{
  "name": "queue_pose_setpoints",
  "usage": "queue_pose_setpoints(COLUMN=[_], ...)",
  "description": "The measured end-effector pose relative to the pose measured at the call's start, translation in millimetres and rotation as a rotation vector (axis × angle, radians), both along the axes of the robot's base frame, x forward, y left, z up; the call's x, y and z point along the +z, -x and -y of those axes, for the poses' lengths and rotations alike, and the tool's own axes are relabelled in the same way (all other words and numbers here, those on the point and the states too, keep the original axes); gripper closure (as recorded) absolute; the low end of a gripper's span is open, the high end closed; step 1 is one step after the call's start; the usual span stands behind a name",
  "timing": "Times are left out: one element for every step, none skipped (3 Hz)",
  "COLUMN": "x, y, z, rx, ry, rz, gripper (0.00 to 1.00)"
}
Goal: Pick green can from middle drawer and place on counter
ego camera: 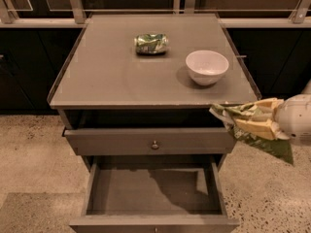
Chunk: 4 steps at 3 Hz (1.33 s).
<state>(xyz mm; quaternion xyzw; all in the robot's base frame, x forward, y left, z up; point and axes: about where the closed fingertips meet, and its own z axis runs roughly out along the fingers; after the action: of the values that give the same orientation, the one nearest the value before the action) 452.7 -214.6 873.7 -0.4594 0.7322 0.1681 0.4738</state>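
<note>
Middle drawer (155,191) open at bottom, dark floor showing. Knobbed drawer (150,142) above, slightly out. Hand (255,116) at right, just off counter (112,76) front right corner, fingers closed on green can (232,116); packet held in air, outside drawer. On counter: white bowl (207,66) right, small dented can (151,43) farther back.

Below and right of the white bowl (207,66), the gripper (245,114), cream-yellow fingers on a white arm, grips the green can (269,147), a packet mottled leaf-green and white. Behind and left of the bowl, a small can (151,43) streaked green and white lies on the plain mid-grey counter (112,76). Below the bowl, the middle drawer (150,188) is a darker, unpatterned grey, above beige stone flooring (29,144) flecked with dark specks.
</note>
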Motion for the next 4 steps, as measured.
queue_pose_setpoints(x=[-1.2,3.6,18.6,37.5], y=[0.0,-31.8,-82.9,-136.9], z=[-3.6,-11.9,-37.2,-76.9], rx=[-0.006,0.042,0.139,0.249], ry=[-0.036,-0.058,-0.060,-0.052], rz=[0.026,0.077,0.124,0.163], gripper=[1.00,1.00,1.00,1.00])
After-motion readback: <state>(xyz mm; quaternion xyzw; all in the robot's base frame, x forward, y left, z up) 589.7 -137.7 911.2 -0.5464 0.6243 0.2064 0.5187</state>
